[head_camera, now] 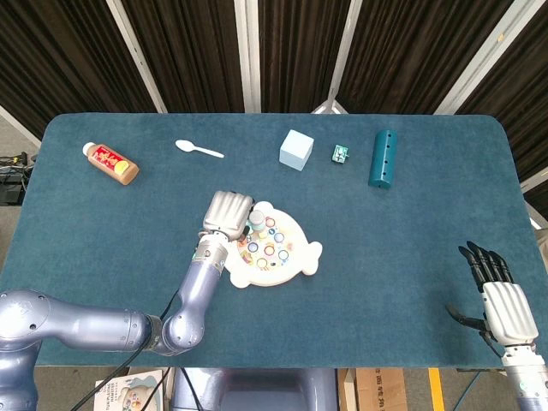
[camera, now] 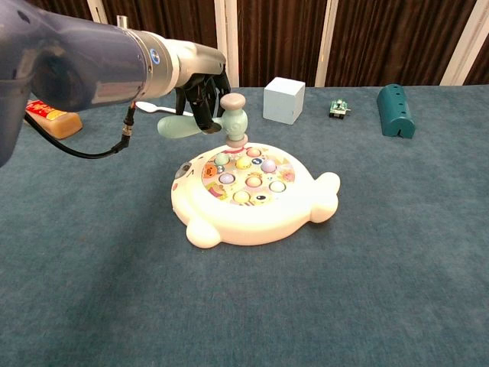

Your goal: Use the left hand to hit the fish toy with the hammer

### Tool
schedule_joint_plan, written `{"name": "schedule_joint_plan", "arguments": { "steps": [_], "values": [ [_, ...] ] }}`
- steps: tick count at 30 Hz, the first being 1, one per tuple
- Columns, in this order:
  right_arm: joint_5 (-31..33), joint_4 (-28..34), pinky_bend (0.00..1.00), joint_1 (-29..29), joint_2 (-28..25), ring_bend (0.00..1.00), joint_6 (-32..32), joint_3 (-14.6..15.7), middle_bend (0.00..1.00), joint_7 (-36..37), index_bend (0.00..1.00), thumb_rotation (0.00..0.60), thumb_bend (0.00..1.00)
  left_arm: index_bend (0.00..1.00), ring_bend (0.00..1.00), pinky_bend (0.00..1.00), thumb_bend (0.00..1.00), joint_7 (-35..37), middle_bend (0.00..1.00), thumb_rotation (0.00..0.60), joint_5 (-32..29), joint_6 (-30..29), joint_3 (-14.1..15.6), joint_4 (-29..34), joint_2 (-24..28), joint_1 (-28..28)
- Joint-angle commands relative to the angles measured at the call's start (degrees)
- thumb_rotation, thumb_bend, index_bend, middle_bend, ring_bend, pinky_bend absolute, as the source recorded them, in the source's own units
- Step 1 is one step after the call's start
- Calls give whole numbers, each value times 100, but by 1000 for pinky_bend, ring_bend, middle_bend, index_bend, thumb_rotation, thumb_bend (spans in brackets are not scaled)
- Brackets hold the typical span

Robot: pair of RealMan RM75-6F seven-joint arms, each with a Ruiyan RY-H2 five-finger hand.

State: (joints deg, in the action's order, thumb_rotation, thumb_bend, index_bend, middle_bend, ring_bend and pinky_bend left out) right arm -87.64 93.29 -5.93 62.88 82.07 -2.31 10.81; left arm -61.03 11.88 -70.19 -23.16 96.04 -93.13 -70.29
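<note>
The white fish toy (camera: 252, 210) (head_camera: 276, 265) with coloured pegs lies at the table's middle. My left hand (camera: 200, 93) (head_camera: 228, 215) grips a pale green toy hammer (camera: 229, 118) by its handle. The hammer's head hangs above the toy's rear pegs, a little clear of them. In the head view only the hammer's head (head_camera: 255, 223) shows beside the hand. My right hand (head_camera: 501, 300) rests at the table's near right corner, fingers apart, holding nothing.
Along the far side lie a sauce bottle (head_camera: 111, 163), a white spoon (head_camera: 199, 150), a light blue cube (camera: 283, 100), a small green toy (camera: 339, 108) and a teal cylinder (camera: 396, 112). Dark curtains hang behind the table.
</note>
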Motion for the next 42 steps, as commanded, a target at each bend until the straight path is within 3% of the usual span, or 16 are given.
{"name": "schedule_joint_plan", "arguments": {
  "steps": [1, 33, 42],
  "values": [
    [-18, 6, 14, 4, -9, 0, 21, 0, 0, 24, 0, 600, 212, 751, 372, 458, 617, -45, 554, 600, -84, -57, 28, -6, -71, -72],
    [-18, -13, 14, -8, -16, 0, -1, 3, 0, 106, 0, 600, 212, 751, 372, 462, 617, -126, 554, 600, -286, 121, 315, -677, -539, -306],
    [-27, -11, 14, 2, -21, 0, 24, 4, 0, 97, 0, 600, 212, 752, 371, 462, 617, 31, 554, 600, -51, 4, 164, -469, -415, -298]
  ]
}}
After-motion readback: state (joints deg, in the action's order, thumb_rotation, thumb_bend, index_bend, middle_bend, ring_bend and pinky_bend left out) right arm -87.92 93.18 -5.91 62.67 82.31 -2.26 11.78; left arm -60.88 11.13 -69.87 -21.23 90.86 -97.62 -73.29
